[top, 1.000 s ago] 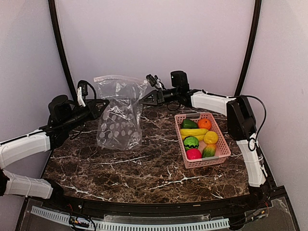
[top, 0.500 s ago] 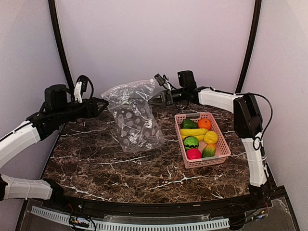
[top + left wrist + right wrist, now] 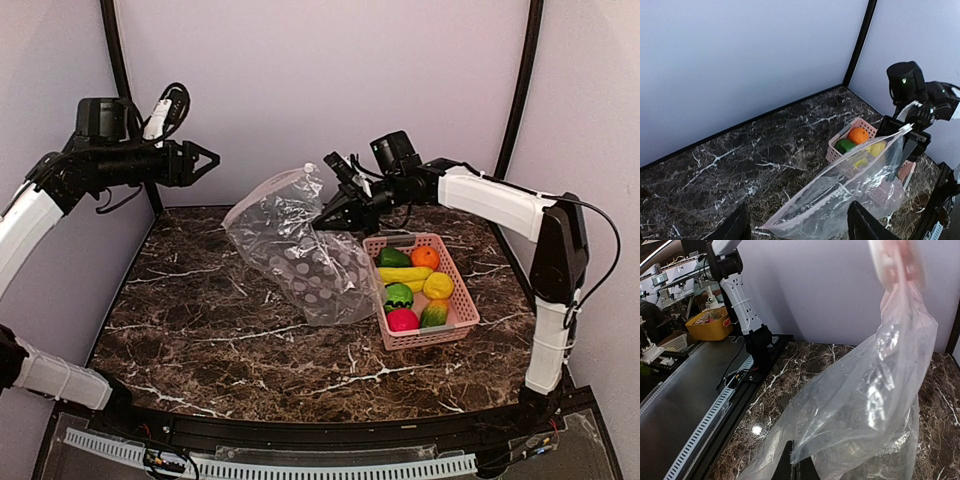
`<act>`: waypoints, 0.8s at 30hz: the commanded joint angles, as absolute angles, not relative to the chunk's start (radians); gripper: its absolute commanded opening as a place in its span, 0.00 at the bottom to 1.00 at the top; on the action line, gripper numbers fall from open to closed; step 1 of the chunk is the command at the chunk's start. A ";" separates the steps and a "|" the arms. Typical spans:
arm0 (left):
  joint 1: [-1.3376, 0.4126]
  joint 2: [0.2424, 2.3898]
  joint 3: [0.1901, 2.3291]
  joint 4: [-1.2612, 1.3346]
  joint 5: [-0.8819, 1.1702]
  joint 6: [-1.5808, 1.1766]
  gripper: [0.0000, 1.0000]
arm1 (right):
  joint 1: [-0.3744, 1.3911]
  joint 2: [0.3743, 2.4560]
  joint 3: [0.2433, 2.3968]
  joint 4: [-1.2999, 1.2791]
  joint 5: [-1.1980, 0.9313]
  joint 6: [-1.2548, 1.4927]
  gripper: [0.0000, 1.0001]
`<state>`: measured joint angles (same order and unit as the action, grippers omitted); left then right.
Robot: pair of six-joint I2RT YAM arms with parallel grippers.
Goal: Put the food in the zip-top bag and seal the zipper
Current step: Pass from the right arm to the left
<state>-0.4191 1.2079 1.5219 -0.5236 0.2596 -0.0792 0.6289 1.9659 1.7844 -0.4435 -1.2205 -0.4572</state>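
One edge of the clear bag (image 3: 300,255) hangs pinched in the right jaws; the left jaws stand open, empty.

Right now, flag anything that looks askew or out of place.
The zip-top bag hangs slanted and crumpled, pinched at its side edge by the right gripper alone, its lower end sagging to the table beside the basket. The left gripper is open, raised well apart from it.
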 commanded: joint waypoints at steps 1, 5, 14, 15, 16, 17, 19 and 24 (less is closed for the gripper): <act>-0.422 1.238 1.506 -0.651 0.361 0.053 0.65 | 0.681 1.910 1.780 -0.681 -1.163 -0.711 0.00; -0.422 1.224 1.459 -0.631 0.432 0.101 0.66 | 0.721 1.887 1.781 -0.750 -1.115 -0.763 0.00; -0.423 1.197 1.410 -0.733 0.643 0.142 0.69 | 0.729 1.894 1.781 -0.750 -1.097 -0.736 0.00; -0.423 1.195 1.406 -0.752 0.648 0.144 0.68 | 0.730 1.894 1.781 -0.751 -1.097 -0.734 0.00; -0.423 1.188 1.393 -0.756 0.650 0.143 0.68 | 0.731 1.893 1.781 -0.751 -1.098 -0.733 0.00; -0.423 1.186 1.384 -0.757 0.649 0.138 0.67 | 0.730 1.893 1.781 -0.750 -1.099 -0.733 0.00; -0.423 1.179 1.354 -0.749 0.636 0.130 0.61 | 0.731 1.891 1.782 -0.750 -1.102 -0.733 0.00; -0.423 1.190 1.313 -0.693 0.582 0.098 0.54 | 0.733 1.893 1.803 -0.772 -1.123 -0.733 0.00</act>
<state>-0.4194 1.1957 1.3434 -0.7055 0.6010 0.1169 0.7258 1.9182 1.7824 -0.7467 -1.1027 -0.7250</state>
